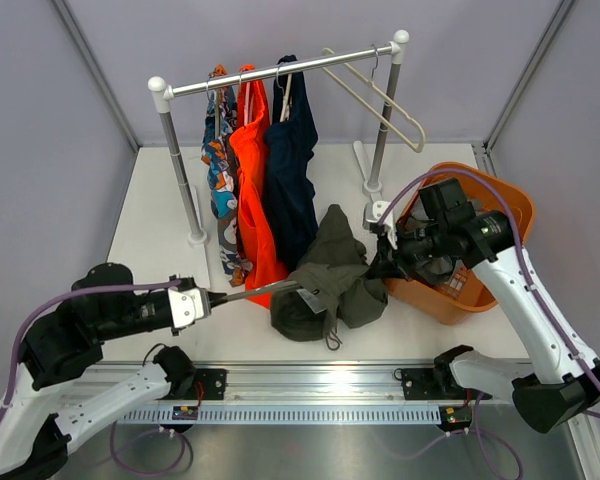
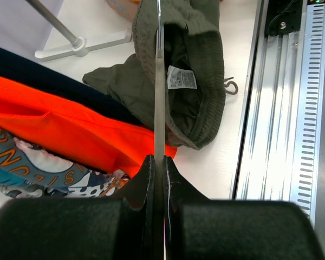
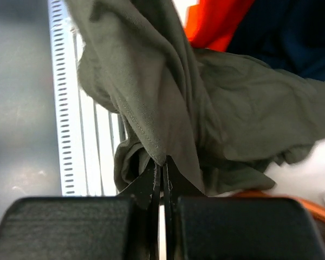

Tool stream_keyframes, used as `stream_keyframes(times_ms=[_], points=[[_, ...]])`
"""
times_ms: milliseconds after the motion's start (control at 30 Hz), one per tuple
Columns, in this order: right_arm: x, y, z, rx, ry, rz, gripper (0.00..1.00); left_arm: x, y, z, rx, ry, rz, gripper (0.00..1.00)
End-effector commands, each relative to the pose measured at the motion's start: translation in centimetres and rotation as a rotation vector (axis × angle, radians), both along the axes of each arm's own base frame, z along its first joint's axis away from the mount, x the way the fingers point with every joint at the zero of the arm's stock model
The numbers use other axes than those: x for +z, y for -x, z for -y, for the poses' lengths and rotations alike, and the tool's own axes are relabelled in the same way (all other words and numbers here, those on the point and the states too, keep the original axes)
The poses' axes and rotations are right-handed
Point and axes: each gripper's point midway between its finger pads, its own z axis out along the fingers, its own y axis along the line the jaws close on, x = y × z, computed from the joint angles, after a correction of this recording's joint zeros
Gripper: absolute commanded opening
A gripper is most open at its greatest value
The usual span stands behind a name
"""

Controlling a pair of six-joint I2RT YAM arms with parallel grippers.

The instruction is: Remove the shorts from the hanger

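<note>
The dark olive-green shorts (image 1: 330, 272) hang bunched between my two grippers, just above the table in front of the rack. A thin pale hanger bar (image 1: 265, 290) runs from my left gripper (image 1: 218, 297) into the waistband. In the left wrist view the left gripper (image 2: 158, 162) is shut on the bar (image 2: 159, 97), which passes into the shorts (image 2: 197, 49) with their white label (image 2: 181, 77). My right gripper (image 1: 380, 268) is shut on a fold of the olive cloth (image 3: 233, 108), pinched at its tips (image 3: 161, 162). The mid-grey shorts are partly in view in the orange basket.
A clothes rack (image 1: 280, 70) carries a patterned garment (image 1: 218, 150), bright orange shorts (image 1: 252, 180), navy shorts (image 1: 292, 170) and an empty pale hanger (image 1: 390, 105). An orange basket (image 1: 505, 205) stands at the right, under my right arm. A metal rail (image 1: 310, 378) runs along the near edge.
</note>
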Motion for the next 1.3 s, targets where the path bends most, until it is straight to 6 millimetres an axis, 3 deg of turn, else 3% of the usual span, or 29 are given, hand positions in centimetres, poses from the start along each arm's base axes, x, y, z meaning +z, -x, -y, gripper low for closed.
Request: stream_keyframes(times_ms=[0,200,267,433,600,800,867,900,967,1000,1133,1267], points=[[3.1,-1.0,1.8,-0.064,-0.049,0.069,0.00,3.4,-0.3,-1.6,0.076,0.069,0.099,0.00],[5.3,-3.1,3.7,-0.172,-0.101,0.072,0.00,3.1,0.2,-3.9,0.132,0.021,0.107,0.00],[4.8,-3.1,3.8,-0.178,-0.099,0.046,0.00,3.1,0.3,-4.7,0.154,0.003,0.110,0.00],[4.0,-2.9,3.6,-0.169,-0.106,0.018,0.00,5.2,1.1,-7.1,0.211,0.024,0.162,0.00],[2.8,-2.2,2.7,-0.119,-0.092,0.000,0.00,6.7,1.4,-7.1,0.210,0.088,0.183,0.00],[0.8,1.6,-0.3,0.050,-0.058,0.010,0.04,7.5,0.2,-4.8,0.173,0.153,0.219,0.00],[1.0,2.1,-0.8,0.069,-0.074,0.001,0.12,6.1,-0.7,-3.4,0.155,0.131,0.196,0.00],[1.0,2.1,-0.8,0.069,-0.070,-0.003,0.26,6.3,-1.0,-2.6,0.139,0.146,0.200,0.00],[2.1,1.8,-0.5,0.085,-0.062,0.065,0.38,4.6,-1.9,-1.1,0.119,0.125,0.163,0.00],[3.2,1.9,-0.2,0.090,-0.062,0.102,0.44,4.8,-2.0,-0.3,0.098,0.150,0.166,0.00],[6.3,3.2,0.9,0.152,-0.056,0.235,0.55,3.3,-2.9,2.1,0.047,0.139,0.120,0.00],[7.5,4.1,1.3,0.223,-0.064,0.316,0.59,2.8,-3.4,4.3,-0.011,0.156,0.091,0.00]])
